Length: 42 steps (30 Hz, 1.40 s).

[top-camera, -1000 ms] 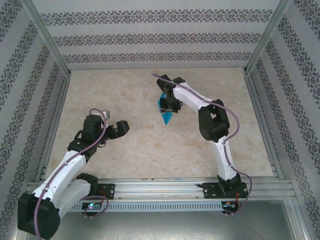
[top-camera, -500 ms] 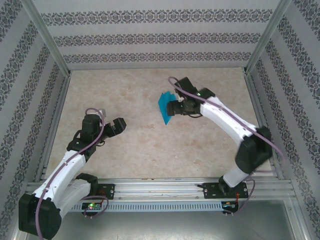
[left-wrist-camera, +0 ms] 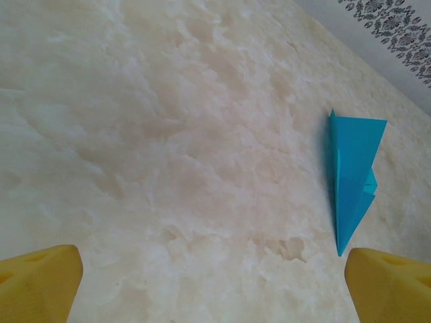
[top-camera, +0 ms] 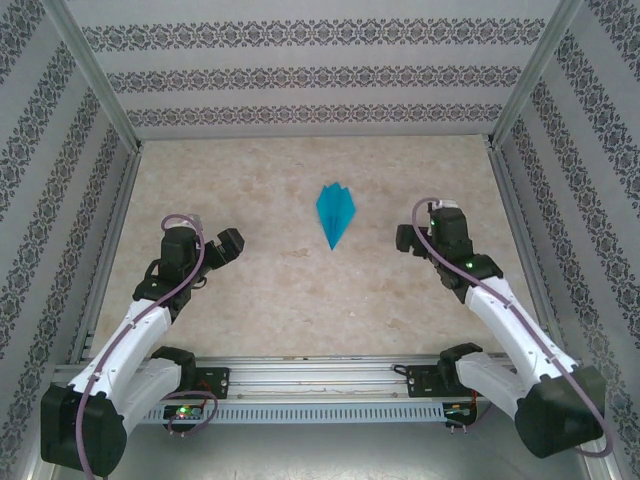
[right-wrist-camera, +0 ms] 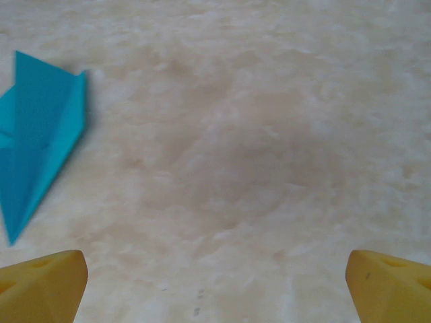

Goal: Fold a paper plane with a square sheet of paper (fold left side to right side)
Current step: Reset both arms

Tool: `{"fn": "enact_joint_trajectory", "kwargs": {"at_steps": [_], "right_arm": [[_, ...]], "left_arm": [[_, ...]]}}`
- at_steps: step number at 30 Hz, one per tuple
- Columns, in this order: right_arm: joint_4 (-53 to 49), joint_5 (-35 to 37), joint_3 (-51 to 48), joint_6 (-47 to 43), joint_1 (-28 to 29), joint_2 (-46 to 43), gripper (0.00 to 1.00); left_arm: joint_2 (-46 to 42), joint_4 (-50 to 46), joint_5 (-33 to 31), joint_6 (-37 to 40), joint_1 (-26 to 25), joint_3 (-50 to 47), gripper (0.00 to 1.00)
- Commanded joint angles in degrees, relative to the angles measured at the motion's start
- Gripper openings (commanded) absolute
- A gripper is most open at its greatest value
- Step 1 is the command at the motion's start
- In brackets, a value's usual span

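Observation:
The turquoise paper plane (top-camera: 334,213) lies flat in the middle of the marbled table, a narrow dart with its tip toward the arms. In the left wrist view the paper plane (left-wrist-camera: 353,177) lies at the right; in the right wrist view the paper plane (right-wrist-camera: 37,134) lies at the left. My left gripper (top-camera: 229,244) hovers to the plane's left, open, nothing between its yellow fingertips (left-wrist-camera: 40,282). My right gripper (top-camera: 405,240) hangs to the plane's right, open and empty, clear of the paper, its yellow fingertips (right-wrist-camera: 390,282) at the frame corners.
Patterned walls and aluminium frame posts (top-camera: 95,75) enclose the table on three sides. A metal rail (top-camera: 320,375) with both arm bases runs along the near edge. Bare tabletop (top-camera: 300,290) lies between the arms and the plane.
My right gripper let go of the plane, opened wide and pulled back to the right and toward its base. The plane now lies flat on the table. The left arm barely shifted.

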Motion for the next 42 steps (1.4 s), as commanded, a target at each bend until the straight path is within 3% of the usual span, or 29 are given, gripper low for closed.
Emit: {"fn": "enact_joint_trajectory", "kwargs": {"at_steps": [1,5,7,21,23,30,34,37,42], "right_arm": [[14.83,2.84,-6.71,-3.96,-2.45,-2.27,0.98],[24.58,1.09,-12.57,-3.79,-6.78,-1.28,0.98],[24.41,-1.12,-11.50,-3.90,-8.86,0.44,0.98],[58.45,-6.92,-17.00,-11.57,-10.62,18.87,0.98],[56.03,-9.16,-15.74,-14.24,-10.73,19.55,0.98],[67.93,-13.82,-17.00,-16.39,-12.34,26.76,0.98],[71.99,-12.90,-16.15,-15.32,-12.69,32.56,0.98],[67.26,-13.34,-14.63,-13.80,-14.22,31.53,0.98],[68.39,-13.27,-14.89,-13.81,-14.18,31.88,0.98]], "left_arm": [[0.38,0.47,-2.02,0.62,1.16,1.49,1.00],[0.65,-0.07,-2.60,0.93,1.38,2.18,1.00],[0.85,-0.16,-2.85,1.06,1.44,2.30,1.00],[1.57,-2.29,-3.73,2.90,2.26,3.54,1.00],[1.51,-2.52,-3.92,3.29,2.42,3.78,1.00],[1.50,-2.84,-5.00,5.17,2.93,3.96,1.00],[1.61,-4.18,-7.65,8.47,3.28,4.64,1.00],[1.75,-3.77,-10.70,12.23,3.54,4.77,1.00],[3.16,4.29,-15.80,20.12,3.80,2.65,1.00]]}}
